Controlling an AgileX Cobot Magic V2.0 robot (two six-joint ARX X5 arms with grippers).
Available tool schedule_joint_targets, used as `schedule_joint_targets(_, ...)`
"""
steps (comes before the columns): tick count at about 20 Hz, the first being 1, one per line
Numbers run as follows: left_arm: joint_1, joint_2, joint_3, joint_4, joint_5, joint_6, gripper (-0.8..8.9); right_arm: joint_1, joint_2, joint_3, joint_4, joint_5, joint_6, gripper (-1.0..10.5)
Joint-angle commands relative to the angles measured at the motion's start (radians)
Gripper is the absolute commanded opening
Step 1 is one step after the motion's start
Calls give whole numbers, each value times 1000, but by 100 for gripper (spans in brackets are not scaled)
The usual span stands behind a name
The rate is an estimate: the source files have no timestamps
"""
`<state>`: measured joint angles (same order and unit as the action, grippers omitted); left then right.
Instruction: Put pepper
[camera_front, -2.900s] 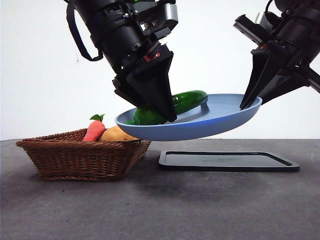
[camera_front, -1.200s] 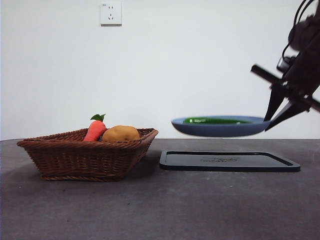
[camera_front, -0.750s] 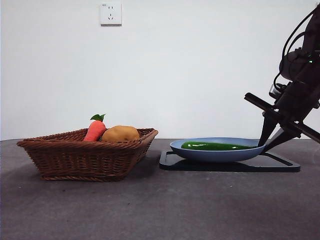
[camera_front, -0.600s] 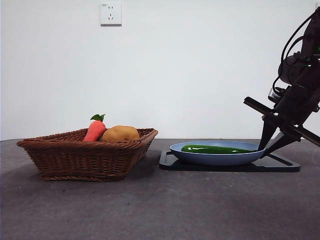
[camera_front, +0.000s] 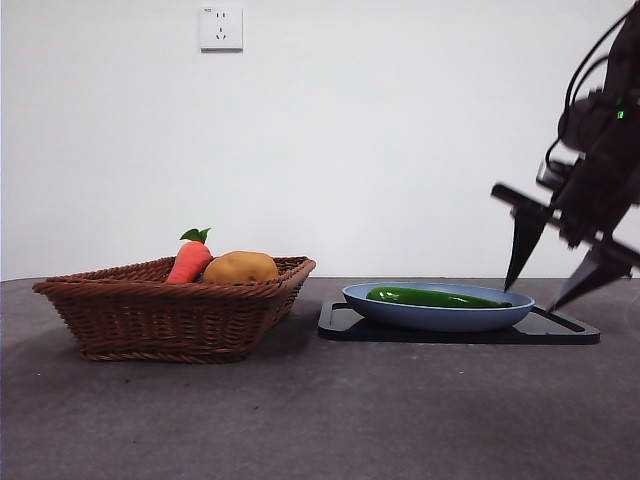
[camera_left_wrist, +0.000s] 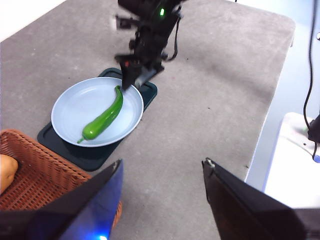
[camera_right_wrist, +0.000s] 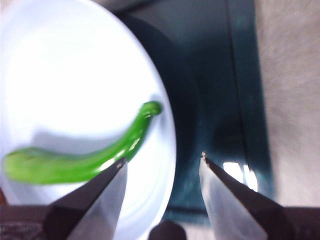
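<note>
The long dark-green pepper (camera_front: 432, 297) lies in the blue plate (camera_front: 440, 316), which rests on the black tray (camera_front: 565, 329). It also shows in the left wrist view (camera_left_wrist: 103, 117) on the plate (camera_left_wrist: 75, 107) and in the right wrist view (camera_right_wrist: 85, 157) on the plate (camera_right_wrist: 65, 65). My right gripper (camera_front: 556, 270) is open and empty, just above the plate's right rim; its jaws straddle the rim in the right wrist view (camera_right_wrist: 162, 165). My left gripper (camera_left_wrist: 162, 170) is open, empty, high above the table.
A wicker basket (camera_front: 170, 315) at the left holds an orange carrot (camera_front: 189, 258) and a tan potato (camera_front: 240, 267). The black tray (camera_left_wrist: 150, 90) lies beside the basket (camera_left_wrist: 35, 172). A wall socket (camera_front: 221, 27) is on the back wall.
The left arm has left the front view. The right gripper lowered the plate with the pepper onto the black tray, let go of the rim, opened and rose slightly.
</note>
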<state>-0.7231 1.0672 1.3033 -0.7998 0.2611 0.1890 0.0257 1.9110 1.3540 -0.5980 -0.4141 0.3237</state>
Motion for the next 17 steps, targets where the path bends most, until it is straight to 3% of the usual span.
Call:
schedule_joint_targets(1,-8,6,14,6,-3,-6,286,-6,-89,18,-55,28,-44,260)
schedule_joint_targets(5,-8,6,14,5,-35,-6,285,-3,-323,18,-245,19,-140,258)
schedule_joint_targets(10,-8,6,14,2,-51,-6,285,82,-659,18,-533,19,-282,258)
schedule_joint_targets(14,-8,6,14,-2,-51,-6,280,162,-877,18,-647,16,-288,205)
schedule_joint_targets(15,-8,6,14,-6,-51,-6,254,173,-915,18,-667,16,-289,171)
schedule_joint_targets(17,-8,6,14,-14,-50,-7,101,191,-980,18,-700,16,-314,49)
